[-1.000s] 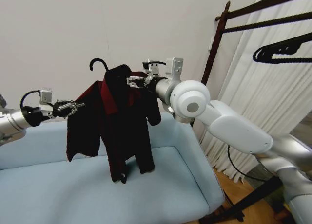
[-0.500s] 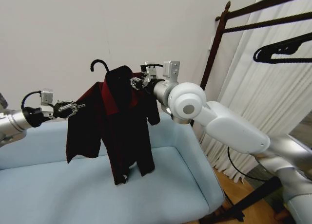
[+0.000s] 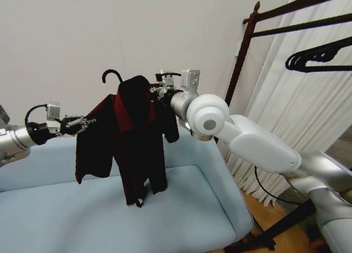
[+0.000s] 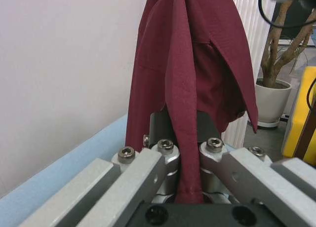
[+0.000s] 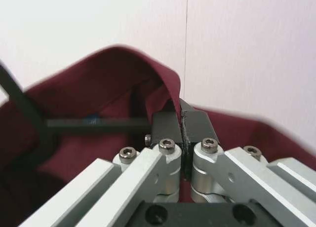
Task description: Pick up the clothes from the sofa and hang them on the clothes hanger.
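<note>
One shirt (image 3: 135, 137) on one hanger (image 5: 94, 122), long axis vertical, hook up; my left gripper (image 3: 89, 120) pinches its sleeve, right gripper (image 3: 154, 91) its collar.

Glossy white shells and a grey-capped round joint form the right arm (image 3: 258, 146); the left arm (image 3: 14, 140) is silver, black-cabled; hex screws stud the silver right pincer (image 5: 181, 119) and left pincer (image 3: 83, 121)

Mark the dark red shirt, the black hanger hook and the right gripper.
dark red shirt (image 3: 137, 143): head view, front panel below the collar.
black hanger hook (image 3: 113, 70): head view, top of the curve.
right gripper (image 5: 182, 122): right wrist view, where the fingers pinch the shirt.
</note>
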Robot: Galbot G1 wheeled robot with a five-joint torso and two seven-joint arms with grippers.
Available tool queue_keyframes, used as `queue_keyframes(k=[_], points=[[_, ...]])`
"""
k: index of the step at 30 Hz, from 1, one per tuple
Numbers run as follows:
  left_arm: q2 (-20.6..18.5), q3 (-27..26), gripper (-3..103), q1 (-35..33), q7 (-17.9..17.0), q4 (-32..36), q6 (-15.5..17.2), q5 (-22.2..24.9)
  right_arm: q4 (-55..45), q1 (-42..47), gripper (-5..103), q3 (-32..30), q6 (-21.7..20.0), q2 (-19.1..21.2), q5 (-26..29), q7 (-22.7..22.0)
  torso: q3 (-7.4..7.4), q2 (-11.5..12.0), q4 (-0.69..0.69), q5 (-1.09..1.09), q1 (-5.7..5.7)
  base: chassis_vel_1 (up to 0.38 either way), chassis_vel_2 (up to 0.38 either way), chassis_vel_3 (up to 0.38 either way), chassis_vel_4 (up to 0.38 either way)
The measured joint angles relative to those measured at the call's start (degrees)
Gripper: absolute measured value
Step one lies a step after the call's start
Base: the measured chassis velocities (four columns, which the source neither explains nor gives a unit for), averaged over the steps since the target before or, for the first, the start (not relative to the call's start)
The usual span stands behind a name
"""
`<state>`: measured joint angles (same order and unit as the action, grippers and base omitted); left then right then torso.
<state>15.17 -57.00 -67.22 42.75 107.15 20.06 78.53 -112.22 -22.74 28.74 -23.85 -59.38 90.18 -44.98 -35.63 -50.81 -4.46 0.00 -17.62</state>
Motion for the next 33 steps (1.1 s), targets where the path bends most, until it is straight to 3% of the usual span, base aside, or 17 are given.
queue_keyframes(k=[12,33], points=[[0.16,0.51,2,0.06,0.03,0.04,0.13,-0.34,-3.75,-2.68,0,2.01,-0.63,0.05,-0.84,1.81,0.00,0.00,0.00,0.00,0.00,0.000,0.000,0.000,0.000],[0.26,0.42,2,0.44,0.28,-0.29,0.21,-0.15,-3.82,1.90,0,4.30,-1.43,1.98,-3.59,3.54,0.00,0.00,0.00,0.01,0.00,0.000,0.000,0.000,0.000]])
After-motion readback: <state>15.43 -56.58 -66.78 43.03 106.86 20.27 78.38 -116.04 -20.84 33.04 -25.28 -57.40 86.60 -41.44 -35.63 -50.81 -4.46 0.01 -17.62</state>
